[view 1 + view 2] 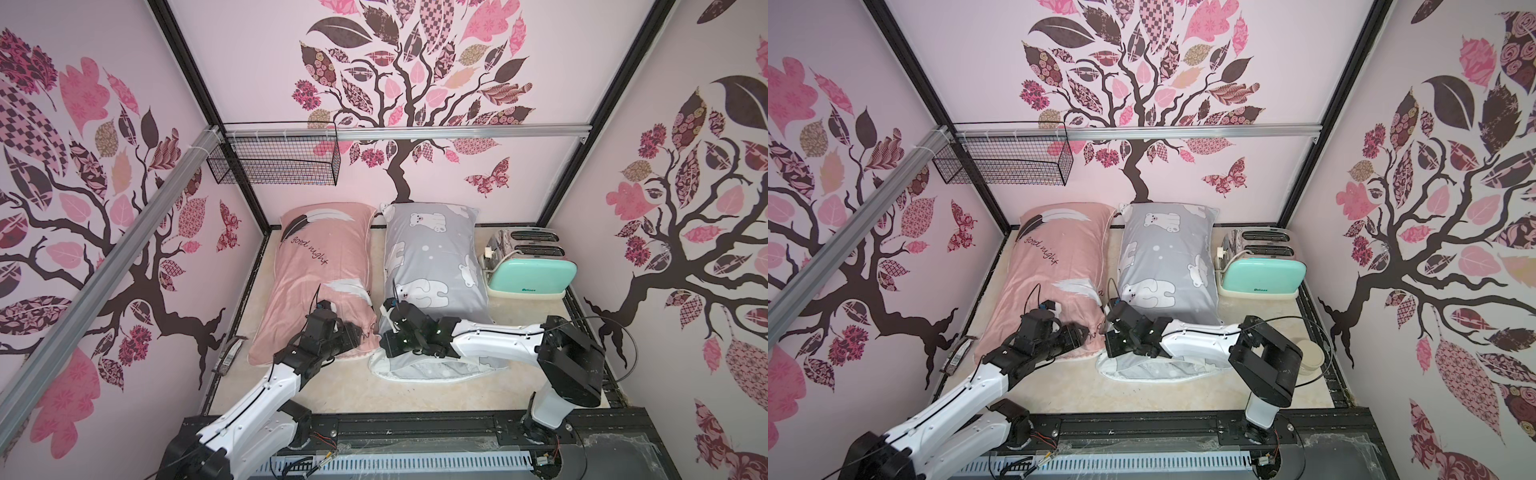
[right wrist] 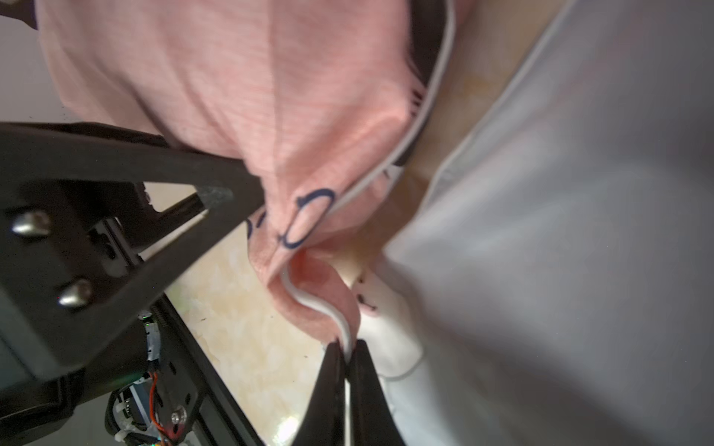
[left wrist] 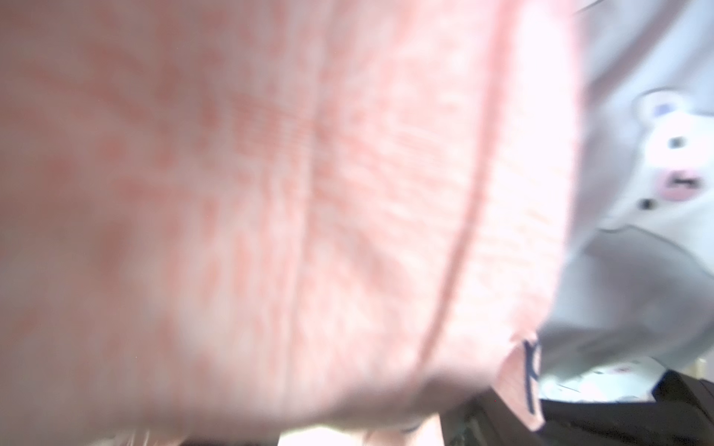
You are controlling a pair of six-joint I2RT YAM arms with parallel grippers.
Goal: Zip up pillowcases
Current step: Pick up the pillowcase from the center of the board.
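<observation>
The right pincer (image 2: 347, 349) is shut tight on the white piping (image 2: 309, 299) of the pink pillowcase (image 1: 320, 266), which lies toward the counter's (image 1: 374, 395) left edge, the left pincer (image 1: 355, 332) too blurred to call, and one hard tug could slip that thin piping free!

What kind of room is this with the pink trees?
Probably a robot test booth dressed like a bedroom: tree wallpaper, a pink pillow and a grey pillow, and two robot arms.

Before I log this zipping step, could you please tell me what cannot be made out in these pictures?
Left gripper opening: motion-blurred in both top views; left wrist view shows mostly blurred pink pillowcase.
Zipper pulls: none discernible; right arm covers grey pillowcase near its open end.
</observation>
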